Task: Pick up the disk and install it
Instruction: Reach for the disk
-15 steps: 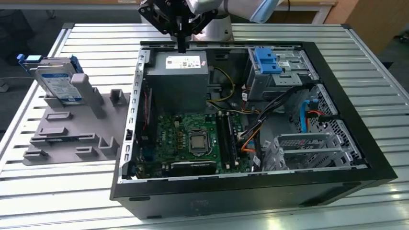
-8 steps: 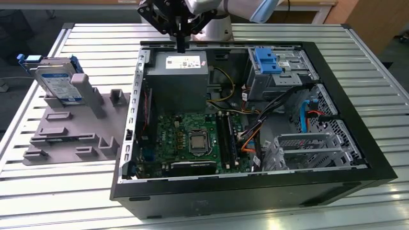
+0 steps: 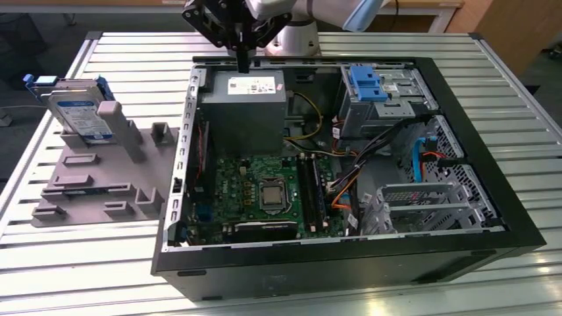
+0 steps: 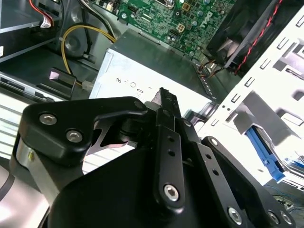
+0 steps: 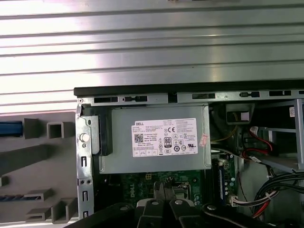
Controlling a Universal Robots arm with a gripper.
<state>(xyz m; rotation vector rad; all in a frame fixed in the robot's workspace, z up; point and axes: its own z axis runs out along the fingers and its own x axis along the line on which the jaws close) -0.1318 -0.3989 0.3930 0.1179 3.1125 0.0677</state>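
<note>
Blue-framed disk (image 3: 77, 113) stands on the grey fixture (image 3: 97, 181); gripper (image 3: 243, 66) hovers above the computer case (image 3: 351, 263) (pinched together, empty); pickup and install both undone.

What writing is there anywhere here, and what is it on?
White label on the power supply: a logo, certification marks and fine print, too small to read reliably.
Sticker on the disk: too small to read.
Motherboard: white lettering, too small to read.
</note>
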